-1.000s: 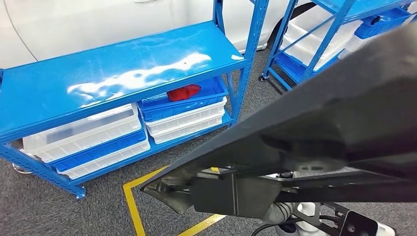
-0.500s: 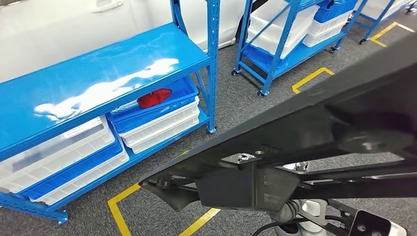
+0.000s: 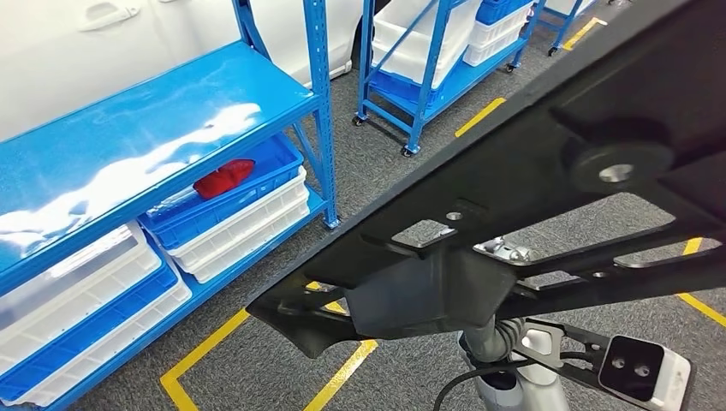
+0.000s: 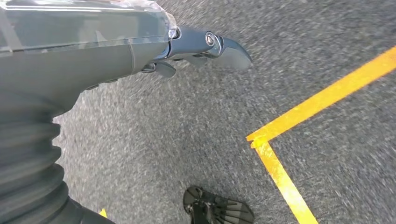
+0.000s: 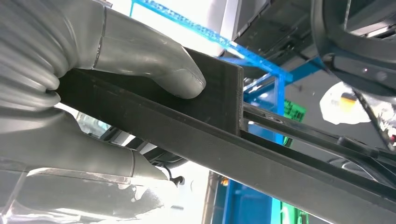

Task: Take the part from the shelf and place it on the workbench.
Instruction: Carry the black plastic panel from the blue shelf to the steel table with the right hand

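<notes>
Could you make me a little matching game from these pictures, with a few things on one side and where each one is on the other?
Things:
1. large flat black plastic part
2. red part
3. yellow tape line
4. left robot hand

Places or states:
A. stuck on the grey carpet floor
B. lying in a blue bin on the lower level of the blue shelf
C. hanging over the floor, holding nothing
D. gripped by the right robot hand

Pairs: 1-D, 2-B, 3-A, 4-C
</notes>
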Controlling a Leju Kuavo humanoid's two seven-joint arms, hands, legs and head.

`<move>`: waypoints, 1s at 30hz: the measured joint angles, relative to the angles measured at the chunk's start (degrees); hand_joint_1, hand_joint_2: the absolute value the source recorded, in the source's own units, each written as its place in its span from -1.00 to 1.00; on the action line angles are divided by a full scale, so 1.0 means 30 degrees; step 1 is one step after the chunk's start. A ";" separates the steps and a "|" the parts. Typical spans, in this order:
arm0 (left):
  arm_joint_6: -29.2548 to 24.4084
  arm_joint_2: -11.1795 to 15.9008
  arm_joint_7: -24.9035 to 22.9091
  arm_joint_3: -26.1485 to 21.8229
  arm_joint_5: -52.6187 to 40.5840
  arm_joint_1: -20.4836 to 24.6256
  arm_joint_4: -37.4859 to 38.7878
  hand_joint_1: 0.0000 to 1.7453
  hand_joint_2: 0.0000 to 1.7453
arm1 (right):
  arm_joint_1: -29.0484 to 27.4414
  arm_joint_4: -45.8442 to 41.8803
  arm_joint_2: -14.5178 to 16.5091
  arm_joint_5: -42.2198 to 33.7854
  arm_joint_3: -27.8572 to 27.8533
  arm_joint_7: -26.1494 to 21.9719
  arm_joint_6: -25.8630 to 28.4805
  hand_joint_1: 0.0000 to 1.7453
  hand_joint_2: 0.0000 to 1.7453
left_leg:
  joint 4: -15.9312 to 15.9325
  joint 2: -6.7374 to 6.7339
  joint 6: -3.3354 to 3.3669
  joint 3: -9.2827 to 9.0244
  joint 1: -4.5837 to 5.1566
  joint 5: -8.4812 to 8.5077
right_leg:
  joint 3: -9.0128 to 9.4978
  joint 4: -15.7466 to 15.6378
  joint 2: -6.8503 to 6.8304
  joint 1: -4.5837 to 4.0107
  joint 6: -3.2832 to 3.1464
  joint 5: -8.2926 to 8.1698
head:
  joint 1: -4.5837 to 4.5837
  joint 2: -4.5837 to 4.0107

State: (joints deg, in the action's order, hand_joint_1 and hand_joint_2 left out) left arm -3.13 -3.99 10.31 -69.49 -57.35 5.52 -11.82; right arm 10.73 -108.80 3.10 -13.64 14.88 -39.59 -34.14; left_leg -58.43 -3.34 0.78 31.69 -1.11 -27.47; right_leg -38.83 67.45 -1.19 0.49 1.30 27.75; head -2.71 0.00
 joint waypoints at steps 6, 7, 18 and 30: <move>0.0458 0.0071 0.0246 -0.0017 0.0347 0.0027 -0.0007 -1.00 1.00 | 0.0308 0.0587 0.0000 0.0463 0.0027 -0.0027 0.0131 1.00 1.00 | 0.0096 -0.0823 -0.0513 -0.0259 0.0145 -0.0238 | 0.1448 -0.3102 -0.0491 -0.0390 -0.0726 -0.0789 | 0.0000 -0.0005; 0.0633 0.0091 0.0294 -0.0027 0.0430 0.0057 -0.0007 -1.00 1.00 | 0.0382 0.0727 0.0002 0.0455 0.0042 -0.0038 0.0131 1.00 1.00 | -0.0138 -0.0546 -0.0591 -0.0205 0.0138 -0.0466 | 0.1507 -0.3244 -0.0295 -0.0320 -0.0825 -0.0870 | 0.0000 -0.0005; 0.1502 0.0151 0.0865 -0.0455 0.1142 -0.0072 -0.0015 -1.00 1.00 | 0.1591 0.2281 0.0040 -0.0076 0.0295 0.0026 0.0069 1.00 1.00 | -0.0447 0.2315 -0.0726 0.0435 -0.0156 0.0155 | 0.1351 -0.2797 0.2288 -0.0139 -0.0646 -0.0778 | 0.0002 -0.0002; 0.1213 0.0588 0.0313 -0.0557 0.0909 -0.0076 -0.0051 -1.00 1.00 | 0.1064 0.2253 0.0042 0.0317 0.0027 -0.0077 0.1063 1.00 1.00 | -0.0065 -0.0009 0.0049 0.0114 0.0014 0.0056 | -0.0556 0.0745 0.0199 -0.0007 0.0007 0.0254 | 0.0007 -0.0003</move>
State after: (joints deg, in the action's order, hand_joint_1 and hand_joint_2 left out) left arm 0.51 -2.23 11.25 -71.17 -54.63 5.29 -11.98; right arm 13.93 -102.04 3.23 -12.69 14.97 -39.82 -30.95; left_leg -58.63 -3.36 0.92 32.03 -1.06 -27.31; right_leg -40.50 69.69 -0.60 0.47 1.32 28.51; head -2.69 -0.01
